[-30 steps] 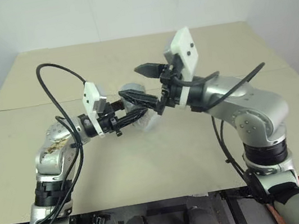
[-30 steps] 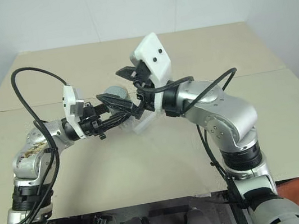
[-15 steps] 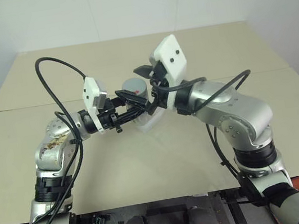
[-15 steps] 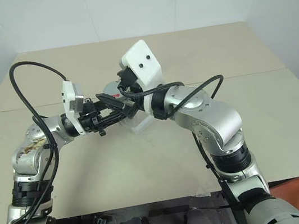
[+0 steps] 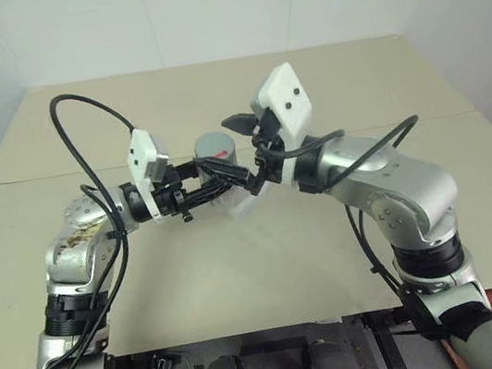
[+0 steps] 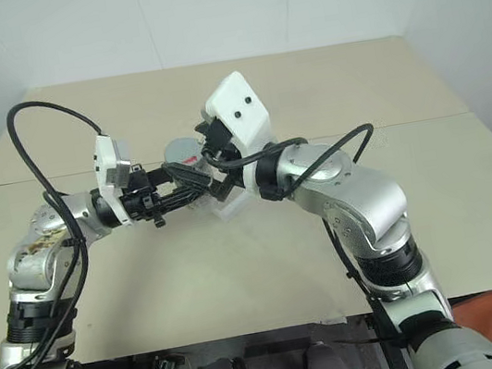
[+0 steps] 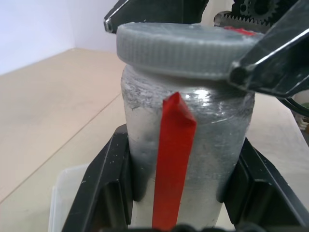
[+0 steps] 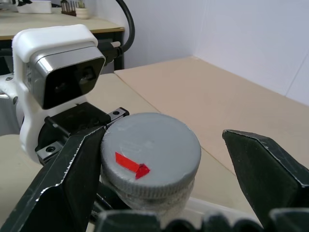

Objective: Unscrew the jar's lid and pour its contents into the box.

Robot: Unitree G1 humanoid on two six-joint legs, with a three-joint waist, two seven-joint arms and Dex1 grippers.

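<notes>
1. Left eye view: I see the left gripper (image 5: 225, 171) held above the beige table (image 5: 241, 269), its black fingers pinching the jar (image 5: 216, 152) by the body and keeping it upright. The right gripper (image 5: 246, 152) reaches in from the other side at the height of the lid (image 5: 212, 141), its two fingers spread wide, one beyond the lid and one on my side of it. Just under the jar I make out the box (image 5: 235, 204), a clear tray resting on the table; I cannot tell whether anything lies in it.

2. Right eye view: same arrangement, with the jar over the table's middle, between the two wrists, and the box just below it.

3. Left wrist view: the jar's grey body with its red stripe (image 7: 171, 159) sits squeezed between the left fingers (image 7: 104, 183), touching both. The ribbed grey lid is still seated on top, so I cannot see the contents. A corner of the clear box shows below.

4. Right wrist view: I look down on the lid (image 8: 152, 150), which carries a small red mark (image 8: 130, 164). The right fingers (image 8: 72, 183) stand either side of it; one looks very close to the lid's edge, the other is well clear.
</notes>
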